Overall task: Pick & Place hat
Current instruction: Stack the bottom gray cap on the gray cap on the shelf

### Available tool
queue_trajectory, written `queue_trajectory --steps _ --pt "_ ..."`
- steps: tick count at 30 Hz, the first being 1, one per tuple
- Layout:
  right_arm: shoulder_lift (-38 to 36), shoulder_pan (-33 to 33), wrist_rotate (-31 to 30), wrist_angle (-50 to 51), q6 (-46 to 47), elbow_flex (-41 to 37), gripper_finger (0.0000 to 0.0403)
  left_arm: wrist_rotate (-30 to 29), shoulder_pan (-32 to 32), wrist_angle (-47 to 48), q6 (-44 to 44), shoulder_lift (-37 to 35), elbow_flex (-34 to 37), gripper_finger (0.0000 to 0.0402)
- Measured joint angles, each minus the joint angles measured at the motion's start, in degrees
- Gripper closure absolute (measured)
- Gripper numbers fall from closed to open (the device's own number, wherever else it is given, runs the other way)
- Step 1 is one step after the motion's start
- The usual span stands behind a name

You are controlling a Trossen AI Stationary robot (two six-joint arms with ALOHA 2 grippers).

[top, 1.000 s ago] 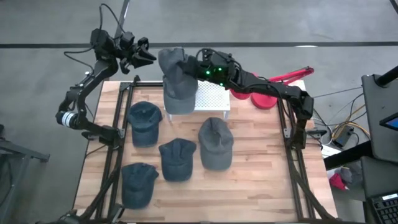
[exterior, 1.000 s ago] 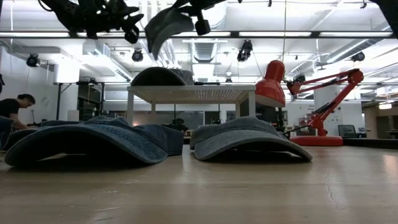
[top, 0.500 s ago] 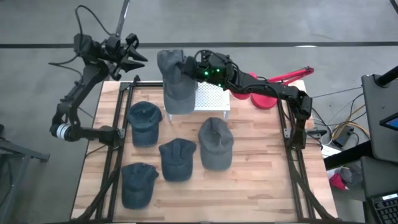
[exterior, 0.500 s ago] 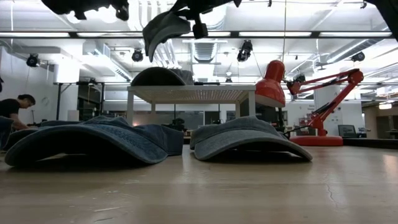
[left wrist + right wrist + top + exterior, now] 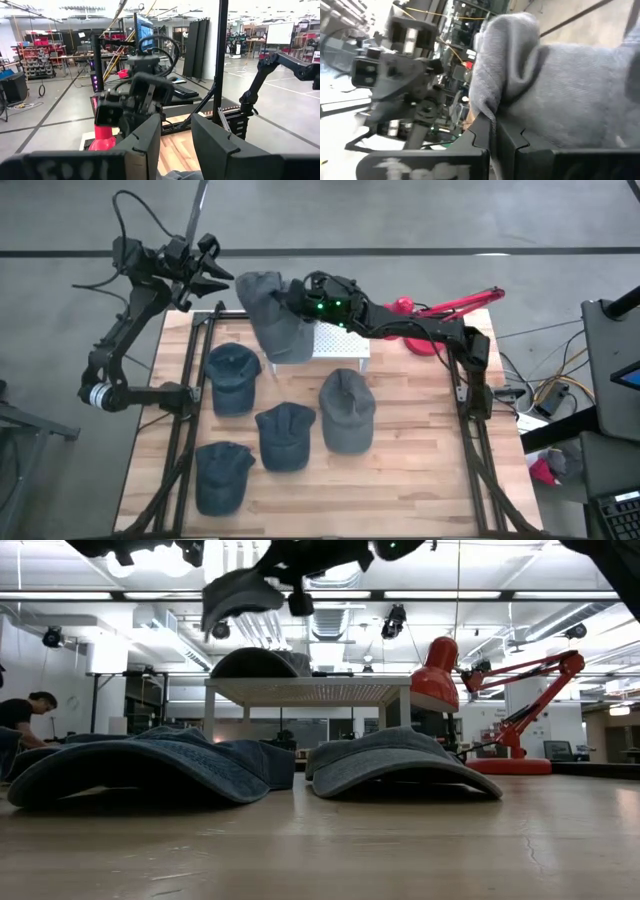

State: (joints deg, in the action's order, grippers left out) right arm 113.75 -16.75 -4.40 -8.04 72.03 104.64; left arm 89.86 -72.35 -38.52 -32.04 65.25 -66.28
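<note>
My right gripper [image 5: 296, 300] reaches over the table's far edge from the right and is shut on a grey hat [image 5: 262, 305]. The hat is raised in the air [image 5: 235, 595] above the white perforated stand [image 5: 342, 340]. A second grey hat [image 5: 255, 662] rests crown up on the stand's top. My left gripper [image 5: 218, 273] hovers open beyond the far left corner, pointing at the held hat without touching it. In the left wrist view its fingers frame part of the wooden table. My right gripper pinches a bunched fold of the hat's cloth [image 5: 487, 107] between its two fingers [image 5: 481, 132]. It comes about level from the table's right side. The hat is lifted clear, tilted, and juts out leftward past the fingertips [image 5: 225, 600].
Several more grey hats lie on the wooden table: [image 5: 232, 377], [image 5: 285, 435], [image 5: 347, 410], [image 5: 222, 475]. A red desk lamp [image 5: 420, 335] stands at the far right. Black frame rails [image 5: 190, 395] run along both sides. A person [image 5: 18, 715] sits in the room far off.
My right gripper has carried the hat toward the table's left, nearer my left gripper, with the hat still clear of the stand. My left arm first drew back toward the far left corner, then kept still.
</note>
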Motion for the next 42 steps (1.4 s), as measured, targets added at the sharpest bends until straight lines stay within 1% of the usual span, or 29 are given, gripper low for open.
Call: queue_trajectory --steps 10,20,27,32,42 --pt "-0.4 0.0 -1.6 3.5 -1.5 0.0 0.0394 -0.1 0.0 0.0 -0.1 0.0 0.0 0.0287" --pt "-0.5 0.1 -2.3 5.4 0.0 0.0 0.0394 -0.2 0.0 0.0 0.4 0.1 0.0 0.0287" --pt "-0.4 0.4 -5.1 11.9 0.2 0.0 0.0394 -0.2 0.0 0.0 0.4 0.1 0.0 0.0287" --pt "-0.4 0.4 -6.3 14.6 -2.0 0.0 0.0394 -0.2 0.0 0.0 0.4 0.1 0.0 0.0287" --pt "-0.9 0.2 -6.3 18.5 -6.2 0.0 0.0394 -0.2 0.0 0.0 0.4 0.1 0.0 0.0287"
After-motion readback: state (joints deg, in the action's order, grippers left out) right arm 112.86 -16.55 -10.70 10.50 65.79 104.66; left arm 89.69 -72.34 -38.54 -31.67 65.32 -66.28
